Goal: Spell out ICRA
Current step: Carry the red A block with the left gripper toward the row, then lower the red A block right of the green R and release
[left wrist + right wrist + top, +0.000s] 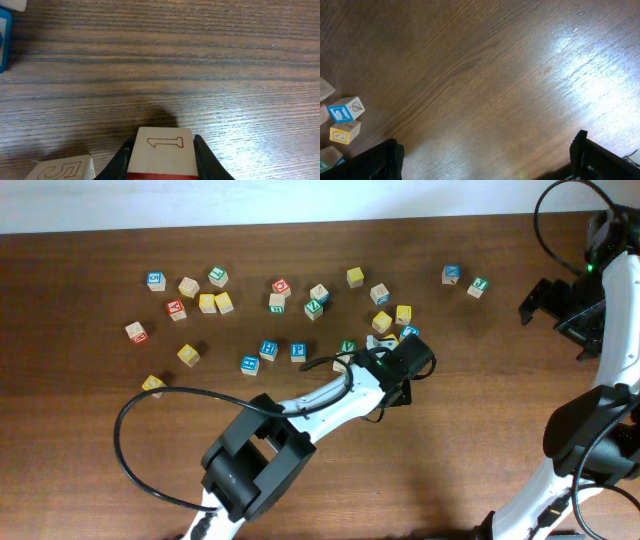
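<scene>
On the tabletop a pale block shows an outlined figure, 5 or S, I cannot tell which. Just beside it, the left pincer clamps a wooden block engraved with an outlined 1 or I. Far right, the right pincer stands wide.

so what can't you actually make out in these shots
Left wrist: the held block in the left gripper is cut off by the bottom edge; its mark could be 1 or I.
Left wrist: the neighbouring block is cropped too, character unclear.
Overhead: letters on the scattered blocks are too small; the left gripper covers the held block.
Right wrist: the right gripper shows only dark corners.
</scene>
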